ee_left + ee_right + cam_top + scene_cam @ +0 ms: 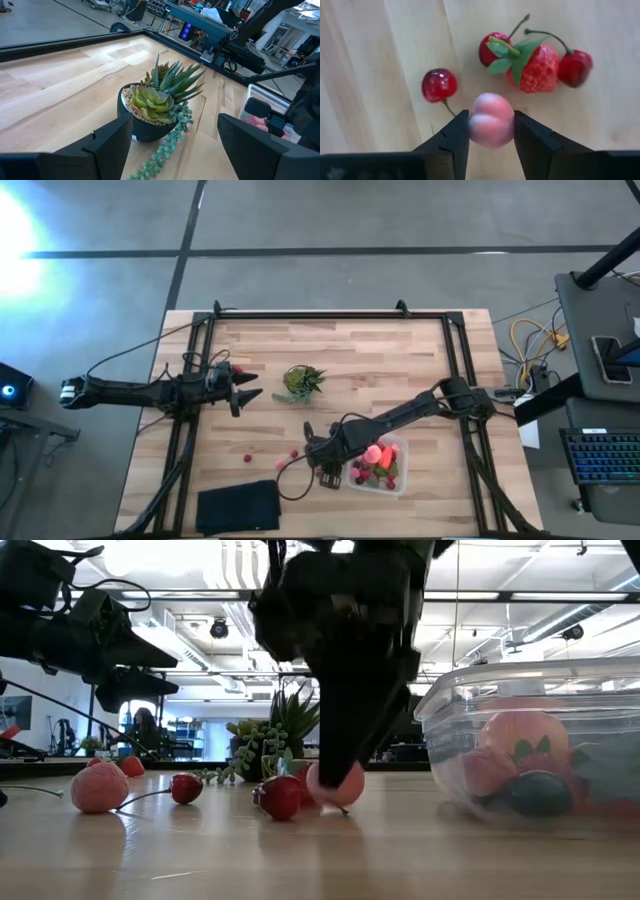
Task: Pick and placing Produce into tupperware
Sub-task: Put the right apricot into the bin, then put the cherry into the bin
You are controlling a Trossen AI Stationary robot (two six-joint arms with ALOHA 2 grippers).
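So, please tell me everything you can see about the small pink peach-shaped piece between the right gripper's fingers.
The small pink peach-shaped piece is round, smooth and matte, pale pink with a shallow crease down its middle, and looks like plastic or foam. It sits on the light wooden table, just left of the clear plastic box. The right gripper comes down on it from above, one dark finger against each side. A dark red cherry and a red strawberry lie close by without touching it.

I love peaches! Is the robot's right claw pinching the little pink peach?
Yes, the right gripper has its two dark fingers pressed on either side of the pink peach.
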